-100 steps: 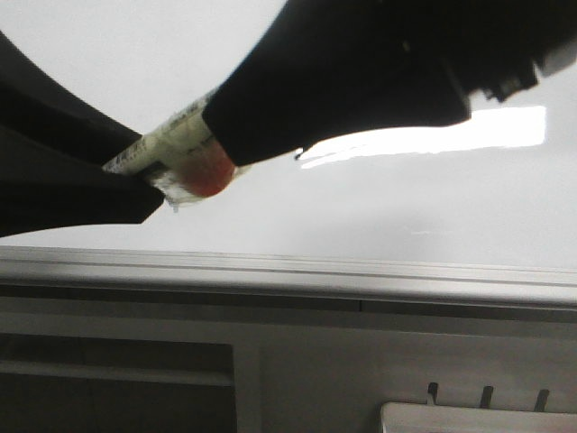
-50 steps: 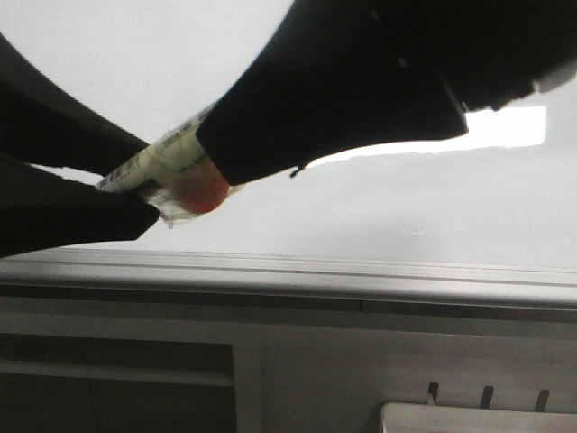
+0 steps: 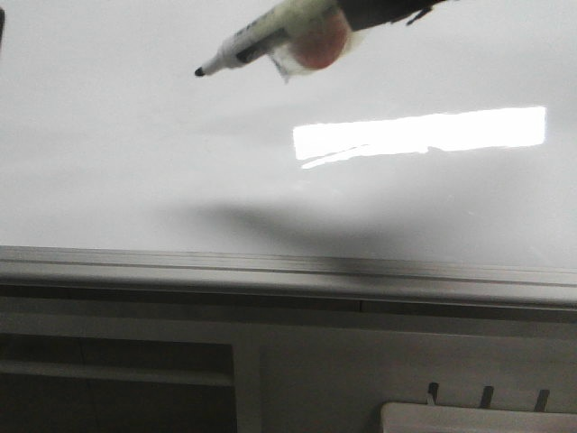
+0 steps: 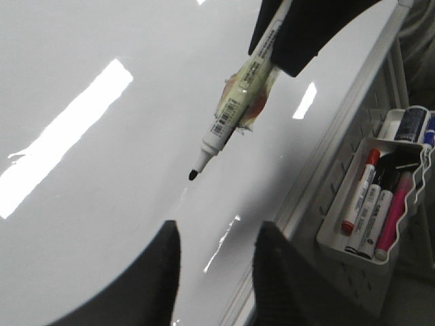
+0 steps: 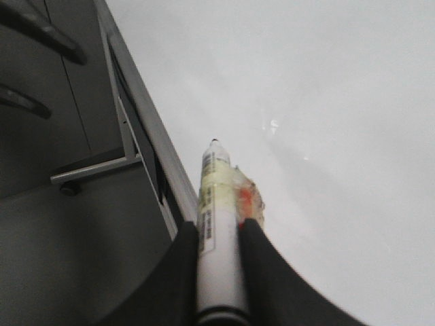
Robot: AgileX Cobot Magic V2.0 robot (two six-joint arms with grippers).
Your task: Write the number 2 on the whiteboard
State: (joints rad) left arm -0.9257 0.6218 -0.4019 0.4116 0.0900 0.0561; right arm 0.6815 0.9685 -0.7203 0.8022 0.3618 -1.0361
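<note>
The whiteboard (image 3: pixel 135 153) is glossy white with a bright rectangular glare; the number 2 is out of view. My right gripper (image 5: pixel 217 227) is shut on a white marker (image 5: pixel 216 204) wrapped in yellowish tape with an orange patch. In the front view the marker (image 3: pixel 270 32) hangs near the top, with its bare black tip (image 3: pixel 198 71) above the board, apart from it. My left gripper (image 4: pixel 217 234) is open and holds nothing. It hovers over the board's edge, with the marker tip (image 4: pixel 194 175) just beyond its fingers.
A grey metal rail (image 3: pixel 288 271) edges the whiteboard, with a grey cabinet front (image 3: pixel 117 361) below it. A white tray (image 4: pixel 340 248) hanging beside the board holds several markers, one of them red-capped (image 4: pixel 359 190) and one pink (image 4: pixel 394 217).
My right gripper has lifted the marker up and away in the front view. The dark left gripper that covered the marker's tip has left that view, and the tip is bare.
</note>
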